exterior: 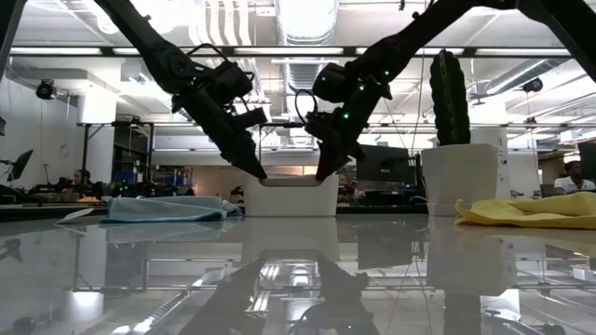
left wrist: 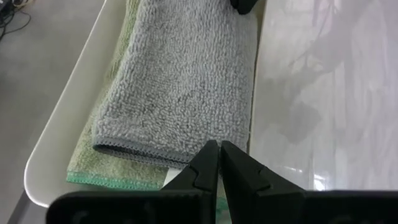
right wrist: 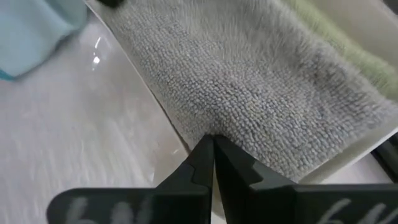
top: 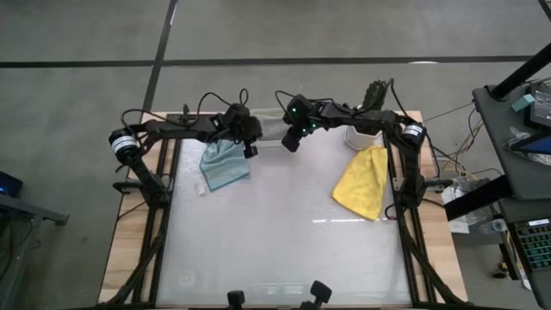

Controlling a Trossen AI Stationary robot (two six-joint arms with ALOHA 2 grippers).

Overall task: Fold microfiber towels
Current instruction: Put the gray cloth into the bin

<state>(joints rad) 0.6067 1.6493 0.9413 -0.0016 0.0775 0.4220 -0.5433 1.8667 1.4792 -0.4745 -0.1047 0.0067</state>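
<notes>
A white tub point(exterior: 291, 197) stands at the table's far edge. In it a folded grey towel point(left wrist: 180, 81) lies on a sage green one point(left wrist: 102, 162). My left gripper point(left wrist: 219, 148) is shut, its tips at the grey towel's hemmed end by the tub's near wall. My right gripper point(right wrist: 211, 142) is shut too, its tips at the towel's other end near the same wall. In the low view both point slanting down to the tub's rim. A pale blue towel point(top: 224, 164) lies flat on the table left of centre. A yellow towel point(top: 363, 181) lies crumpled at the right. My left gripper comes slanting down from the table's left. Its shut tips stand at the grey towel's corner point(left wrist: 208, 134); whether they touch or pinch the cloth I cannot tell. My right gripper comes slanting down from the right. Its shut tips meet the grey towel's surface point(right wrist: 214, 127) just inside the tub's near wall; I cannot tell whether cloth is caught between them.
A white pot point(exterior: 459, 179) with a cactus stands at the far right, beside the yellow towel. The glossy table point(top: 284, 232) stretches bare toward the near edge. Each gripper's tip shows at the edge of the other's wrist view.
</notes>
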